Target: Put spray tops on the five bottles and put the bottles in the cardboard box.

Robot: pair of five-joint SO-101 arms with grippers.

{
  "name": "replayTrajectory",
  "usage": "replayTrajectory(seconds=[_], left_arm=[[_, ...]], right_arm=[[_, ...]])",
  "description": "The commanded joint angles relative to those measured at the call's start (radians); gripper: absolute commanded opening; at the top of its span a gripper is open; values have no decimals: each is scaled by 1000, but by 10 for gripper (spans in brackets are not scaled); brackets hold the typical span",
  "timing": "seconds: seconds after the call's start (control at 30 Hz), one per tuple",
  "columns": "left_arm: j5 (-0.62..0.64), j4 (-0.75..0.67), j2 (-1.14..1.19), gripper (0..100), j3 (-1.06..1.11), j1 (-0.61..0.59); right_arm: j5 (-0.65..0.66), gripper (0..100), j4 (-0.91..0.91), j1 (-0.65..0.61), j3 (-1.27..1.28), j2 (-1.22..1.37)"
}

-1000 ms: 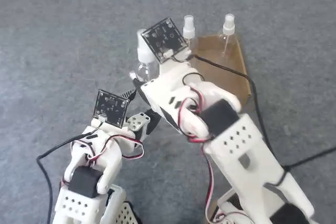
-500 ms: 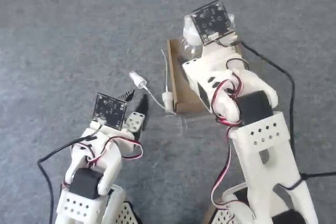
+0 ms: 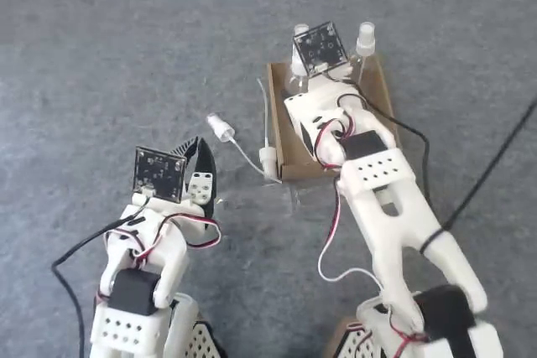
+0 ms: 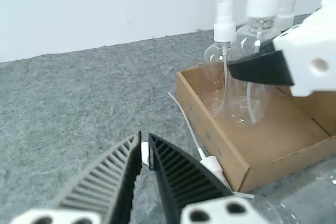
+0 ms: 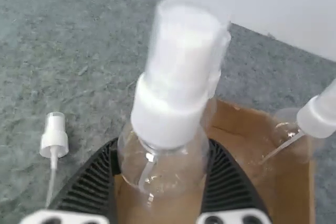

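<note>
My right gripper (image 5: pixel 163 182) is shut on a clear bottle (image 5: pixel 160 163) with a white spray top (image 5: pixel 178 93), holding it upright over the cardboard box (image 3: pixel 285 144). Its black finger (image 4: pixel 260 69) crosses that bottle in the left wrist view. Two more topped bottles (image 3: pixel 299 44) (image 3: pixel 366 39) stand at the box's far end. My left gripper (image 3: pixel 204 153) sits left of the box, fingers nearly together with nothing held. One loose spray top (image 3: pixel 221 127) lies just beyond its tips. Another spray top (image 3: pixel 268 157) rests against the box's left wall.
A clear bottle (image 4: pixel 310 198) without a top lies on the grey carpet by the box's near corner. The right arm (image 3: pixel 369 173) stretches over the box's near wall. Open carpet spreads to the left and far left.
The right arm carried the topped bottle from left of the box to above it, then stretched further in. The left gripper turned slightly to the left.
</note>
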Motion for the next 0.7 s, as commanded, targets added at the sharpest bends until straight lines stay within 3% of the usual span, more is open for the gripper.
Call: replayTrajectory(seconds=[0.0, 0.2, 0.67], left_arm=[[11, -35, 20, 12, -12, -3], [11, -35, 18, 12, -12, -3], [11, -35, 18, 12, -12, -3]], right_arm=[[-77, 6, -177, 27, 23, 48], [-115, 6, -292, 36, 52, 156], [-117, 10, -288, 35, 52, 243]])
